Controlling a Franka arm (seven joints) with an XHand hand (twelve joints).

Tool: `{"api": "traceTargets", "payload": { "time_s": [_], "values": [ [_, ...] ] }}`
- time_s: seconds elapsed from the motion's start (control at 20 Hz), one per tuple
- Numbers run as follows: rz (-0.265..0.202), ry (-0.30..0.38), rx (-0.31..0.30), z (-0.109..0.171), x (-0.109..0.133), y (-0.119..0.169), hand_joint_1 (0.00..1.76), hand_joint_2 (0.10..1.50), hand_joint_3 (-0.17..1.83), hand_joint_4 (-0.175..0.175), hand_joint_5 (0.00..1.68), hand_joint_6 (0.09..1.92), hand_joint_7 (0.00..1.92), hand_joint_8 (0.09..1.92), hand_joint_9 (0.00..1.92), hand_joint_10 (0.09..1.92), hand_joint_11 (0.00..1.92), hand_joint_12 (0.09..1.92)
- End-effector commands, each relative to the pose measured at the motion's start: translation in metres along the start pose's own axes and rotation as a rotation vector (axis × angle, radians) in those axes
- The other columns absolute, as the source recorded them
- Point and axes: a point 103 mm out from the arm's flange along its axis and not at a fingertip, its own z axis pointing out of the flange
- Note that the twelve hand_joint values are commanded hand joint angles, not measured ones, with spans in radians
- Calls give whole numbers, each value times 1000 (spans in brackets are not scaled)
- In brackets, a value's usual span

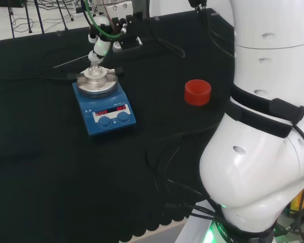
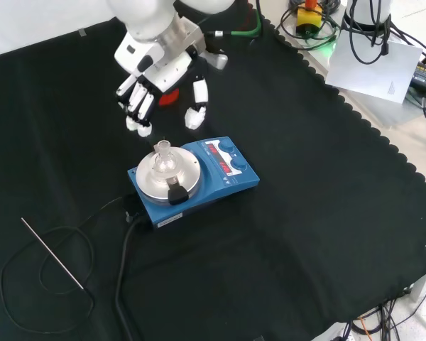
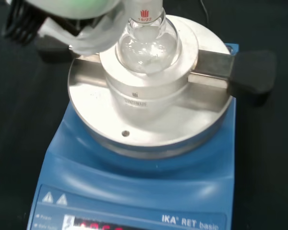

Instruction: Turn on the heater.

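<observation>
Heater [image 2: 199,181] stands near the middle of the black cloth [image 2: 305,234], a blue box with a round metal plate [image 2: 172,179] on top. A small clear flask [image 2: 162,158] sits in a metal block on that plate, neck up, so the block keeps its round bottom steady. In the front view the two knobs [image 2: 231,158] and the red display [image 2: 218,151] are on the side of the heater that points up and right; in the head view this panel faces the arm's base, which puts the controls within reach of the hand.

The hand [image 2: 156,85] hangs in the air above and a little behind the flask in the front view. Its fingers [image 2: 136,106] are nearly straight and point down, the thumb [image 2: 196,114] is apart from them, and it holds nothing. I see no contact with the flask or the heater; in the head view the fingertips seem just over the flask neck, but I cannot tell if they touch.

The red digits already glow, so I judge that the power is on. To reach a knob, I think the hand must go to the panel side and come down without hitting the flask.

A red ring [image 1: 197,92] lies well apart from the heater, and a thin metal rod [image 2: 53,254] with a black cable [image 2: 28,298] rests at the lower left of the front view.
</observation>
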Motion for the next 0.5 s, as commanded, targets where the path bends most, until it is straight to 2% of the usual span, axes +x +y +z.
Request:
{"api": "traceTargets", "payload": {
  "time_s": [0.05,0.3,0.4,0.5],
  "values": [
    [22,11,-40,-7,-9,-43,852,585,574,-50,366,381,259,696,456,724,0,1373],
    [31,28,-42,-1,-14,-70,848,593,564,-51,381,341,281,700,457,725,0,1374],
    [33,23,-15,1,-12,-75,848,598,559,-52,386,322,299,703,476,728,0,1383],
    [33,29,-32,5,-11,-85,859,606,559,-54,397,292,360,699,529,711,29,1394]
  ]
}}
